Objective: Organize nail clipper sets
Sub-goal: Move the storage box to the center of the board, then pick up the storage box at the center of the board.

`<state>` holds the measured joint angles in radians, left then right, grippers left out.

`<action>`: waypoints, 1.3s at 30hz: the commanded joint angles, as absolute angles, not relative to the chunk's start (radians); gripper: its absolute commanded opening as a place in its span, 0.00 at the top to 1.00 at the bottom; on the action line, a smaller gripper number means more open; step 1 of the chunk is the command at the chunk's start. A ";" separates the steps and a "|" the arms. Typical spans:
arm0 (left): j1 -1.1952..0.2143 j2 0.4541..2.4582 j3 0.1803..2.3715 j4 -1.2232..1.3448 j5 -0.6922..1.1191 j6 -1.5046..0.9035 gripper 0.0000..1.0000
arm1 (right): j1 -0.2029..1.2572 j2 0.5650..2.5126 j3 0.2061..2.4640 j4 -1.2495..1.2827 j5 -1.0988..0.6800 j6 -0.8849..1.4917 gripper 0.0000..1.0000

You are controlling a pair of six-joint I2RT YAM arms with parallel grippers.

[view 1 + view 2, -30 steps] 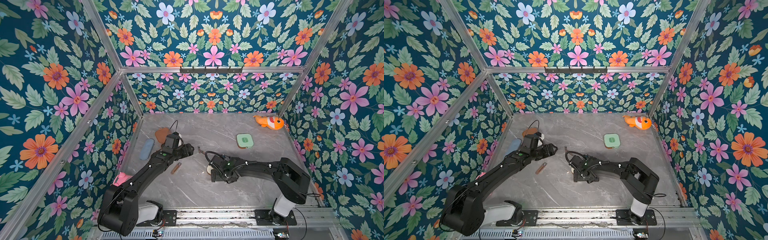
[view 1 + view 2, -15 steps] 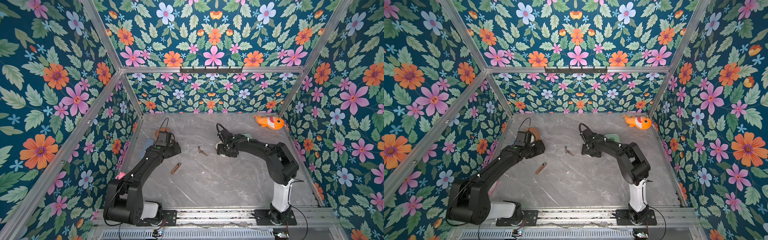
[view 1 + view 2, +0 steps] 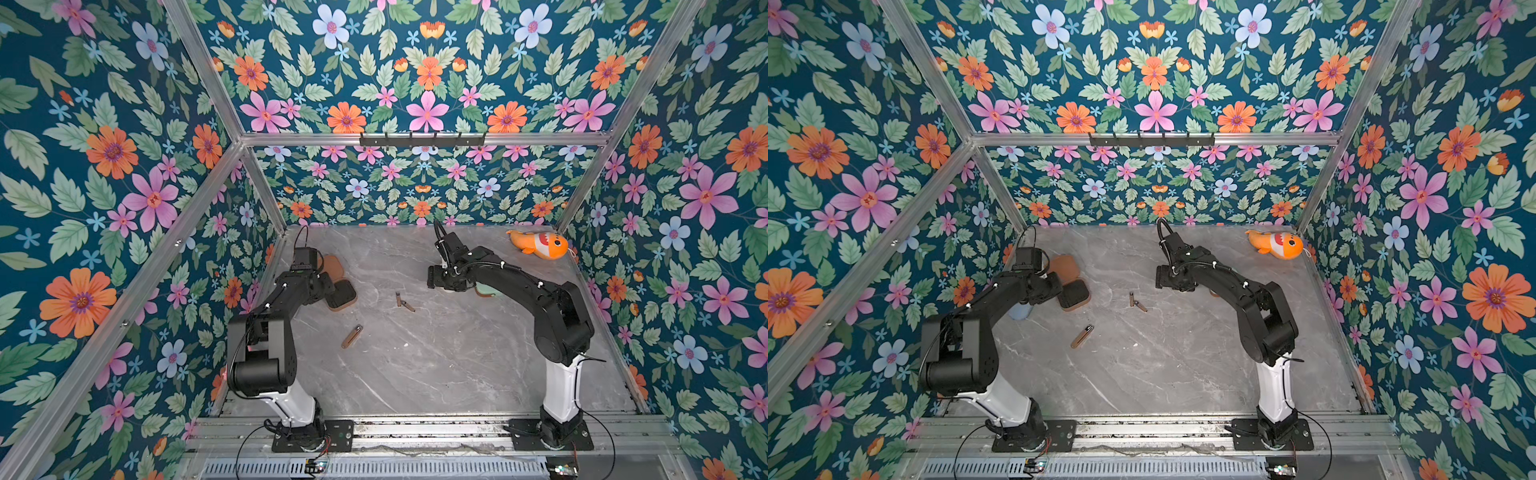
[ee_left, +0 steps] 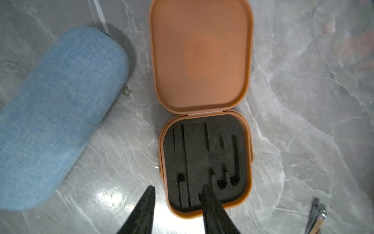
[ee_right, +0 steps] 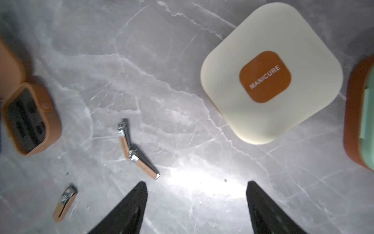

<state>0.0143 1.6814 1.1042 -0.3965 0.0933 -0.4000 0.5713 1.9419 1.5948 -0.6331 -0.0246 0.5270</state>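
Pincers empty: left [image 4: 178, 204] astride brown case [image 4: 202, 56], right [image 5: 196, 202] wide

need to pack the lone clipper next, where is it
In both top views the lone clipper lies on the table left of centre, nearer the robot's bases than the open brown case and the other two clippers.

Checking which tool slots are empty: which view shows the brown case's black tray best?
The left wrist view: the brown case lies open below it, black tray facing the camera, slots distinct. Both top views show the tray too small for slots; the right wrist view shows it blurred and oblique.
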 commanded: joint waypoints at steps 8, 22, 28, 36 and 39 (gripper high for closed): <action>0.018 1.817 1.139 -0.390 0.074 -0.366 0.66 | 0.621 1.727 1.425 -0.596 -0.028 0.524 0.23; 0.018 1.803 1.065 -0.365 0.091 -0.378 0.92 | 0.620 1.607 1.304 -0.578 -0.005 0.544 0.23; 0.006 1.717 1.063 -0.407 0.112 -0.379 1.00 | 0.620 1.562 1.254 -0.566 -0.003 0.551 0.23; -0.081 1.512 0.993 -0.472 0.168 -0.430 1.00 | 0.618 1.467 1.159 -0.558 0.013 0.556 0.23; -0.155 1.420 0.926 -0.469 0.169 -0.499 1.00 | 0.616 1.437 1.127 -0.555 0.018 0.557 0.23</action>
